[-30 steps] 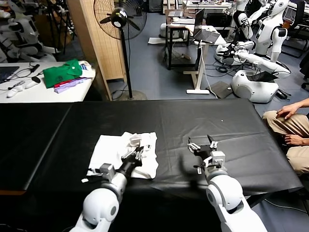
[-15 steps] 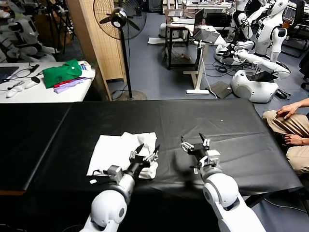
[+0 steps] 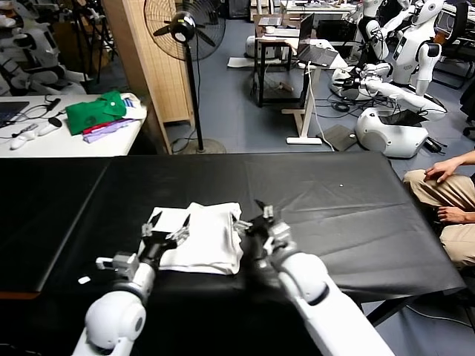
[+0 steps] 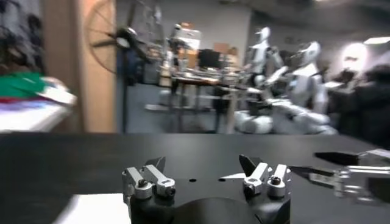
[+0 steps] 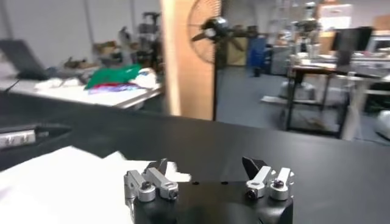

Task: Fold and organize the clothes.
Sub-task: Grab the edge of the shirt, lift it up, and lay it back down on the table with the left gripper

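Observation:
The white T-shirt (image 3: 204,239) lies folded on the black table (image 3: 334,200), plain side up, left of the middle near the front edge. My left gripper (image 3: 169,223) hovers over the shirt's left part, open, with nothing between its fingers. My right gripper (image 3: 252,215) is at the shirt's right edge, also open and empty. In the left wrist view the left gripper (image 4: 202,164) points across bare black table, with a corner of the shirt (image 4: 97,209) beside it. In the right wrist view the right gripper (image 5: 207,165) stands just past the shirt (image 5: 61,182).
A white side table (image 3: 44,141) at the back left carries a green garment (image 3: 96,111) and a purple cloth (image 3: 111,130). A standing fan (image 3: 185,30) is behind the table. A seated person (image 3: 449,196) is at the table's right end.
My left gripper has opened, let go of the shirt and drawn back to the left. The right gripper has moved left to the shirt's right edge. The shirt now lies flatter.

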You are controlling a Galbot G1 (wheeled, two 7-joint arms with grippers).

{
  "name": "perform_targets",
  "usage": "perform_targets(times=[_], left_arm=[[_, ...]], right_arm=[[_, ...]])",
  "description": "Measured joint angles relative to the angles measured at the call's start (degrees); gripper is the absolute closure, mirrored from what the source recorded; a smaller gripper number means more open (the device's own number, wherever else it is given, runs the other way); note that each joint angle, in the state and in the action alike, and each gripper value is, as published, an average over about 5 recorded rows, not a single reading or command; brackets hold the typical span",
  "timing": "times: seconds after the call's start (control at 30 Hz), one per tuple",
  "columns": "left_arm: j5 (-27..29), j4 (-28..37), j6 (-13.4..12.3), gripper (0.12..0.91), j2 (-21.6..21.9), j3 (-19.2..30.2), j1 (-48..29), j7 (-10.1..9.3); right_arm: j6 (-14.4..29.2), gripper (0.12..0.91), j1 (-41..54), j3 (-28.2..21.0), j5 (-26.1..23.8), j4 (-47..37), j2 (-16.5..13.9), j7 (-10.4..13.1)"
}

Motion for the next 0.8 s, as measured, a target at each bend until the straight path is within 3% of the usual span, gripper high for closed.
perform_targets(times=[0.2,0.3,0.4,0.53,0.63,0.8], left_arm=[[-1.2,0.6,0.0,0.232,0.1,-2.6,0.5,0.00],[-3.8,1.5,0.2,0.232,0.3,-3.8,0.1,-0.24],[-7.7,2.7,0.8,0.232,0.5,-5.1,-0.4,-0.65],[-14.5,4.3,2.1,0.232,0.6,-7.1,-1.0,-0.76],[-21.2,5.7,3.1,0.232,0.3,-8.5,-1.7,-1.39],[-31.5,7.6,5.6,0.232,-0.7,-10.2,-2.3,-3.74]], right_arm=[[-2.7,0.227,0.4,-1.7,-11.8,-4.0,1.5,3.4],[-2.7,0.227,-0.3,-1.7,-14.2,-4.6,2.0,4.8],[-0.6,0.227,-1.0,-1.2,-11.7,-4.4,2.5,6.3],[3.0,0.227,-1.8,0.4,-4.1,-1.9,2.5,7.3],[3.9,0.227,-2.7,2.3,1.2,1.3,1.8,7.1],[4.3,0.227,-5.0,6.1,4.7,6.6,0.2,5.9]])
